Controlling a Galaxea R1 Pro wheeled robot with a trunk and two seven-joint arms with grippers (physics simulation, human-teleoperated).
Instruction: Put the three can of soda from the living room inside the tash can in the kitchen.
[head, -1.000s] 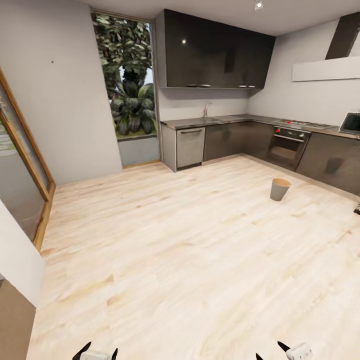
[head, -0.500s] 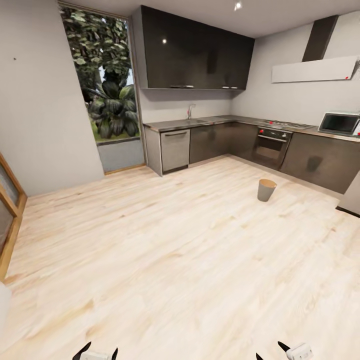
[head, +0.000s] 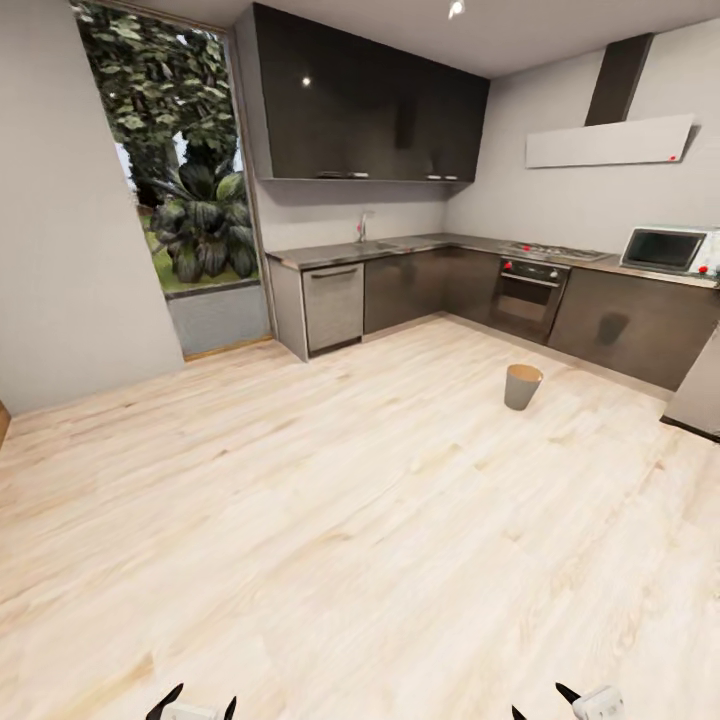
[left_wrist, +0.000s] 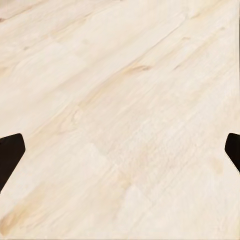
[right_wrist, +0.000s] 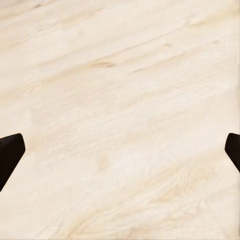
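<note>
At the far left of the head view a tall window (head: 170, 190) shows green plants outside, set in a grey wall. Beside it glossy dark upper cabinets (head: 365, 105) hang over a steel tabletop (head: 400, 245) with a tap, and a steel-fronted dishwasher (head: 333, 306) sits below. Further right come the built-in oven (head: 527, 295) under a gas hob, a pale hood (head: 610, 140) on the wall, and a microwave (head: 665, 249) on the tabletop.

The tash can (head: 522, 386) stands upright on the pale wood floor (head: 330, 500), out in the open and in front of the oven — a small round bucket tapering downward, grey outside, tan-brown at the rim and inside.

At the bottom edge, the left pincer (head: 192, 706) shows two dark tips; in the left wrist view its fingers (left_wrist: 10, 152) sit at opposite edges, spread wide over bare floor with nothing between them. The right pincer (head: 553, 704) is likewise spread — its fingers (right_wrist: 10, 152) frame floor alone.
</note>
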